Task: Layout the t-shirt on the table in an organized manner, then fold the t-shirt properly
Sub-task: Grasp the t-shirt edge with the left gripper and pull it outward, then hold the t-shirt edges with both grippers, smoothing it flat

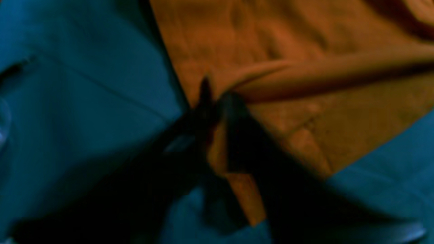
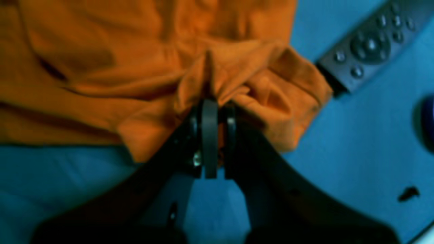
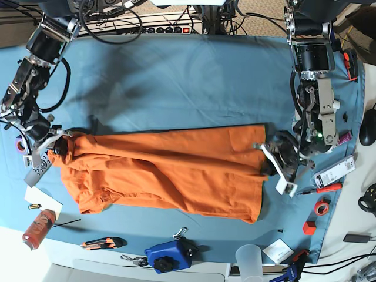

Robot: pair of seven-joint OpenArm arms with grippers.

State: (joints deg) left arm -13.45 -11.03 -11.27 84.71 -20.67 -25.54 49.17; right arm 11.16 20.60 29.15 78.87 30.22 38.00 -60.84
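Between both grippers the t-shirt [image 3: 170,173] lies stretched on the counter [image 3: 176,82]. Right fingers [image 2: 210,112] pinch bunched sleeve fabric; left fingers [image 1: 217,101] pinch the hem edge (blurred). Risk: thin grip slips under tension, or the remote [image 2: 369,44] just beside the right fingers snags.

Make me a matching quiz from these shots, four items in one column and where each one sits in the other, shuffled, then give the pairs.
Items
1. t-shirt
2. remote control
3. left gripper
4. right gripper

Places or states
A. shut on the shirt's end at the base view's right
B. spread lengthwise across the table
C. shut on bunched fabric at the base view's left
D. lying on the teal cloth beside the crumpled sleeve

Pairs: 1-B, 2-D, 3-A, 4-C
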